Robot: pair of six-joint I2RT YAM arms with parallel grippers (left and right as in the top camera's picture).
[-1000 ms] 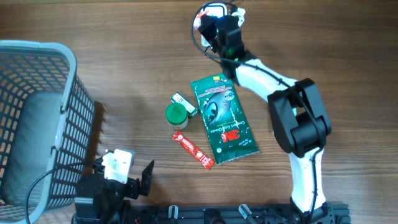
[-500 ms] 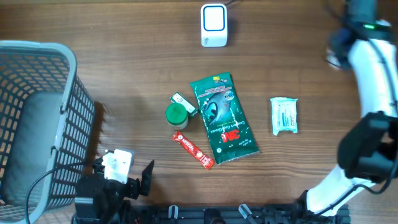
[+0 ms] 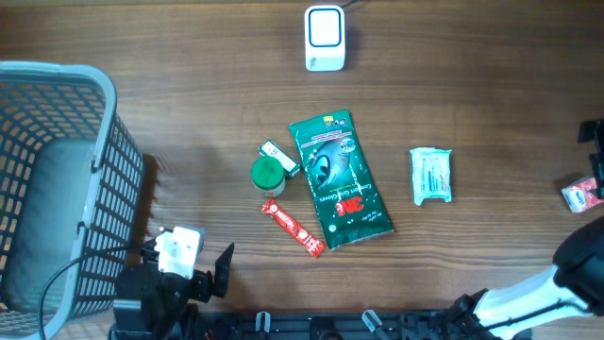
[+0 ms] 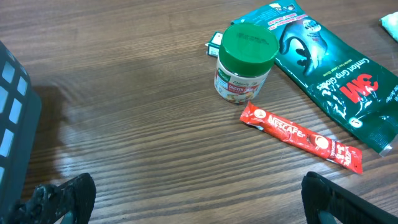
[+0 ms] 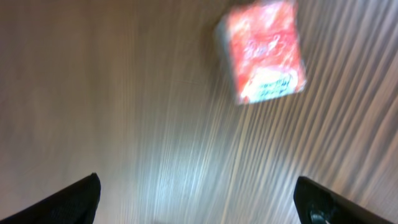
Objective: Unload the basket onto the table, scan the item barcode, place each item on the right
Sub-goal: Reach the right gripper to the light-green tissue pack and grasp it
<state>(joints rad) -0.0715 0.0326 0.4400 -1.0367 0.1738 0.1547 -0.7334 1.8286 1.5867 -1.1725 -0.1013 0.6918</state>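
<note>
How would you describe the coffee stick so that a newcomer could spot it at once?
Start at the large green glove packet in the middle of the table. Beside its lower left edge, just below the green-lidded jar, lies the red Nescafé stick: the only long, thin red item there.

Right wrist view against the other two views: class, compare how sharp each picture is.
Right wrist view: motion-blurred; the small red packet is smeared, its print unreadable. Left wrist view: sharp; lettering on the red stick sachet reads clearly. Overhead view: sharp, evenly lit.
</note>
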